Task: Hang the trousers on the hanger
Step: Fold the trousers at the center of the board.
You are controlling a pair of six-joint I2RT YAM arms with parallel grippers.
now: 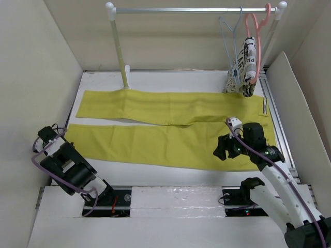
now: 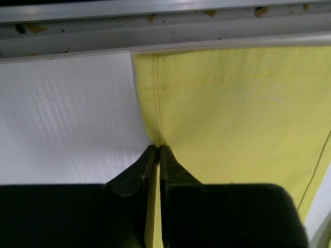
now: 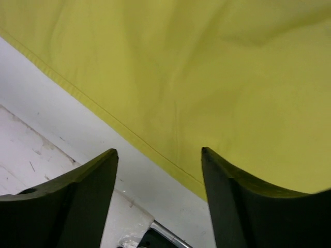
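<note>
On table [image 1: 155,177], one trousers [image 1: 170,144] pair, hem inside clamped left claw [image 2: 158,150]; right claw [image 3: 158,151] wide apart.

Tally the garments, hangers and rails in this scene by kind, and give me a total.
Yellow trousers: 1
Printed cloth: 1
Hangers: 2, the pale-blue hanger and the pink hanger
Clothes rail: 1
Total: 5

Bold dark lettering is showing on the printed cloth [image 1: 244,66] hanging well beyond the right claw [image 1: 223,149], but no word is reading clearly.
</note>
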